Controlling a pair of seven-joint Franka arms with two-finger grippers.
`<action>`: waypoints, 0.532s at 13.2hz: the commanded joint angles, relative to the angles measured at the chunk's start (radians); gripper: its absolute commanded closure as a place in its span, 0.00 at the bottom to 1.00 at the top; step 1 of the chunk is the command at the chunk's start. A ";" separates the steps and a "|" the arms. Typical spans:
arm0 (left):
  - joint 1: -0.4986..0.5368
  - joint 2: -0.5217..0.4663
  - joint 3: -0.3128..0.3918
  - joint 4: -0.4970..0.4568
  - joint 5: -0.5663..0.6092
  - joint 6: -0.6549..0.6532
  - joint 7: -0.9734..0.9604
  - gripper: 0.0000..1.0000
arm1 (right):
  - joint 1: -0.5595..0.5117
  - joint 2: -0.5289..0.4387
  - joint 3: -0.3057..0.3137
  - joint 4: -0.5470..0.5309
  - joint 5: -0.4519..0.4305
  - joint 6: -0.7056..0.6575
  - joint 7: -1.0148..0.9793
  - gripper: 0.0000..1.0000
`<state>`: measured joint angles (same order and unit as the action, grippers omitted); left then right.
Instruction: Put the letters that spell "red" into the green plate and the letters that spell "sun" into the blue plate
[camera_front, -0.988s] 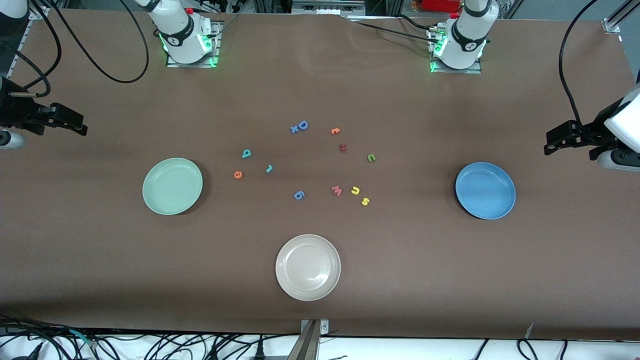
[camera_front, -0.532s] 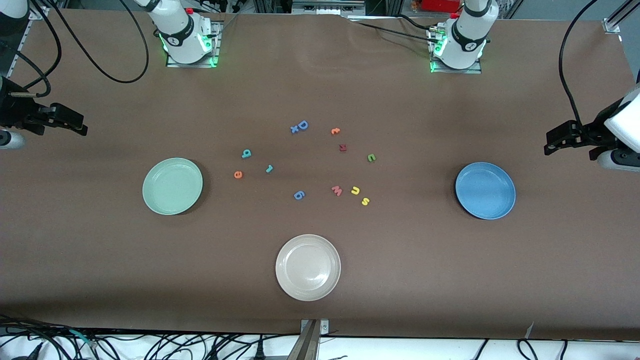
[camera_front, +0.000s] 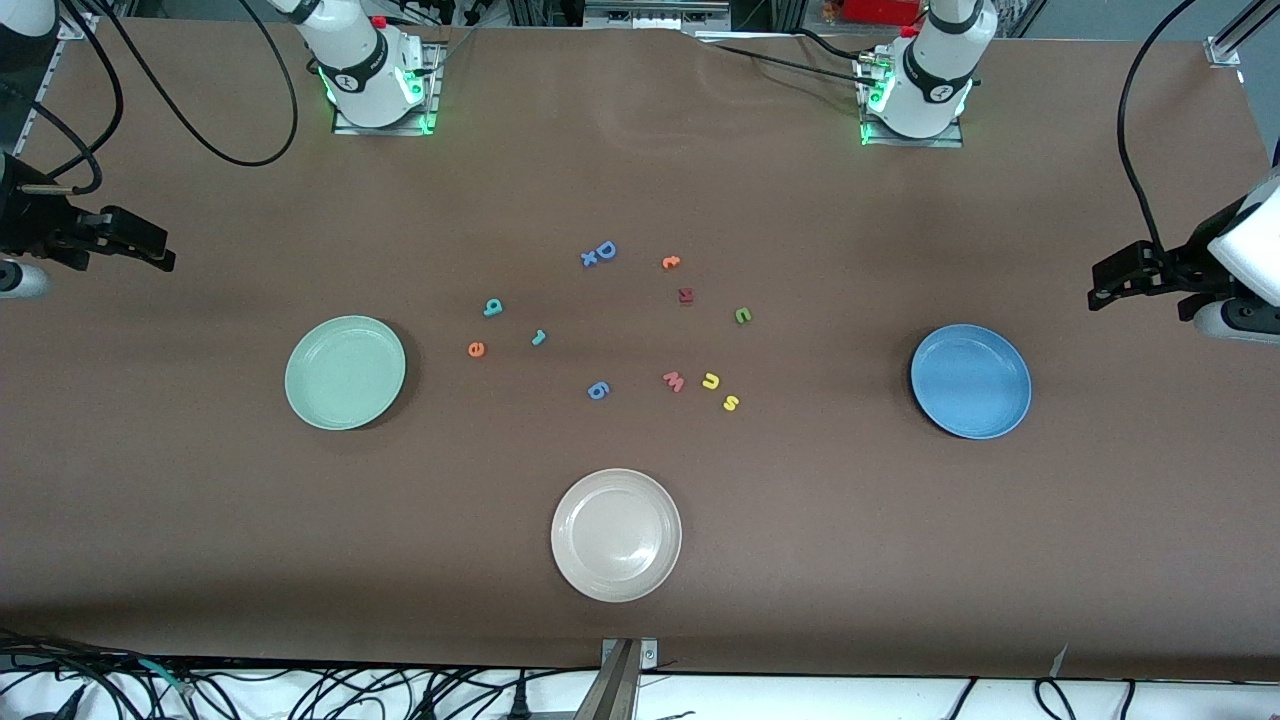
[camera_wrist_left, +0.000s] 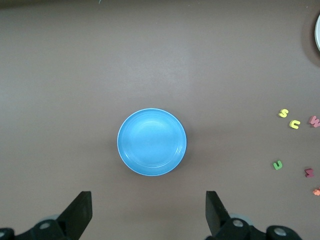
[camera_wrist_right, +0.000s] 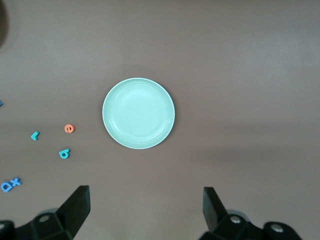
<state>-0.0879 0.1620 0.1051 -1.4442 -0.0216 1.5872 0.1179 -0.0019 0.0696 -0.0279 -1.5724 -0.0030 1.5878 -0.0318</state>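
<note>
The green plate (camera_front: 345, 372) (camera_wrist_right: 138, 113) lies bare toward the right arm's end, the blue plate (camera_front: 970, 380) (camera_wrist_left: 151, 142) bare toward the left arm's end. Between them lie the orange e (camera_front: 476, 349) (camera_wrist_right: 69, 128), teal r (camera_front: 538, 337) (camera_wrist_right: 35, 135) and teal d (camera_front: 492, 307) (camera_wrist_right: 64, 153), then the yellow s (camera_front: 731, 403) (camera_wrist_left: 283, 113), yellow u (camera_front: 710, 380) (camera_wrist_left: 294, 124) and green n (camera_front: 742, 315) (camera_wrist_left: 278, 164). My right gripper (camera_front: 158, 256) (camera_wrist_right: 145, 210) hangs open over bare table by the green plate. My left gripper (camera_front: 1100, 293) (camera_wrist_left: 148, 215) hangs open over bare table by the blue plate.
A whitish-beige plate (camera_front: 616, 535) sits nearest the front camera, mid-table. Other letters lie among the task's: a pink w (camera_front: 673, 381), a blue piece (camera_front: 597, 390), a blue D (camera_front: 605, 250), an orange letter (camera_front: 670, 262) and a dark red one (camera_front: 685, 295).
</note>
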 joint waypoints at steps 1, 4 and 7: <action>-0.003 0.016 0.002 0.031 -0.017 -0.006 -0.001 0.00 | -0.015 -0.002 0.013 0.011 0.017 -0.012 0.004 0.00; -0.003 0.016 0.002 0.031 -0.017 -0.006 -0.001 0.00 | -0.015 -0.001 0.013 0.011 0.017 -0.011 0.007 0.00; -0.003 0.017 0.002 0.031 -0.015 -0.006 -0.001 0.00 | -0.015 -0.001 0.013 0.011 0.015 -0.005 0.000 0.00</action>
<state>-0.0881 0.1629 0.1050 -1.4442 -0.0216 1.5872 0.1179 -0.0018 0.0696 -0.0278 -1.5725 -0.0030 1.5880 -0.0318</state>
